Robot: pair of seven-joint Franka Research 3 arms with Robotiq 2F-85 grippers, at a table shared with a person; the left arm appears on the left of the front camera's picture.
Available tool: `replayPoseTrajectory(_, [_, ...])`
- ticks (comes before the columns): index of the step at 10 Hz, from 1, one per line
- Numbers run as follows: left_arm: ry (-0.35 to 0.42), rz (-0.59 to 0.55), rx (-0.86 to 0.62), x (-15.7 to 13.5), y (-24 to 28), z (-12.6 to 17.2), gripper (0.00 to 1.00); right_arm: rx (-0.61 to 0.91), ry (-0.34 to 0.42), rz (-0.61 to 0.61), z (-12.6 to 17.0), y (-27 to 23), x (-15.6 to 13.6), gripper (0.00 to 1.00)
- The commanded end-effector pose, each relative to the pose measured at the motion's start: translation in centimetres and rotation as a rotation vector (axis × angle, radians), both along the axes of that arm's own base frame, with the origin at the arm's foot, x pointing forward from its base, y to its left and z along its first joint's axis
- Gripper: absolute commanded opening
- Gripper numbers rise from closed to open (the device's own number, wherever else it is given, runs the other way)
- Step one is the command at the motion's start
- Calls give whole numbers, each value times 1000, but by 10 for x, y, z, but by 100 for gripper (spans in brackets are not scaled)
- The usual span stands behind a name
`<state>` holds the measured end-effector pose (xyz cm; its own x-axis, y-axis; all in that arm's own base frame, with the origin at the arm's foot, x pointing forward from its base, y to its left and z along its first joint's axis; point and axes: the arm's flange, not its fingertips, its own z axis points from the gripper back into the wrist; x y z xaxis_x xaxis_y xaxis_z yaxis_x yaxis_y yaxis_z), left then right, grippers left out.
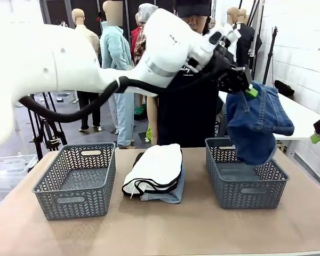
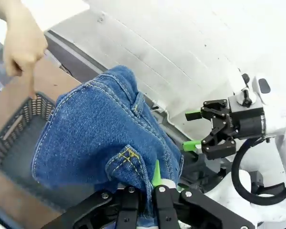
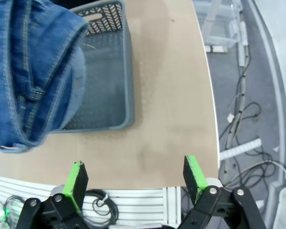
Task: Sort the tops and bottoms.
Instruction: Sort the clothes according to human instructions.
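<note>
- My left fingers (image 2: 156, 175) vanish at the tips inside the dark blue jeans (image 2: 100, 143).
- The pale jeans (image 1: 169, 195) lie mostly hidden under the white top (image 1: 157, 166).
- The front view's edge cuts off my right fingers (image 1: 317, 137).

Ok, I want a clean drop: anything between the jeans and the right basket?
Nothing visible: the jeans hang right over the basket. A person's hand points at its rim, off to one side.

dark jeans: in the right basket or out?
Out. The dark jeans hang from the shut left gripper above the right basket, and the part of its floor that shows is bare.
</note>
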<state>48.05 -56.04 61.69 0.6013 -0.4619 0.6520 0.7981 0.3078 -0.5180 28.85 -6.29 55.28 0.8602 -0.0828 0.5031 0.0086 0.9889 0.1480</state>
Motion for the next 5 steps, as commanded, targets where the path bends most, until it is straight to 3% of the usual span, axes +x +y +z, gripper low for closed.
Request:
replayPoseTrajectory(1, [-4, 11, -30, 0, -34, -10, 0, 8, -9, -3, -2, 1, 1, 100])
replayPoseTrajectory(5, [-95, 60, 130, 7, -70, -69, 0, 8, -9, -3, -2, 1, 1, 100])
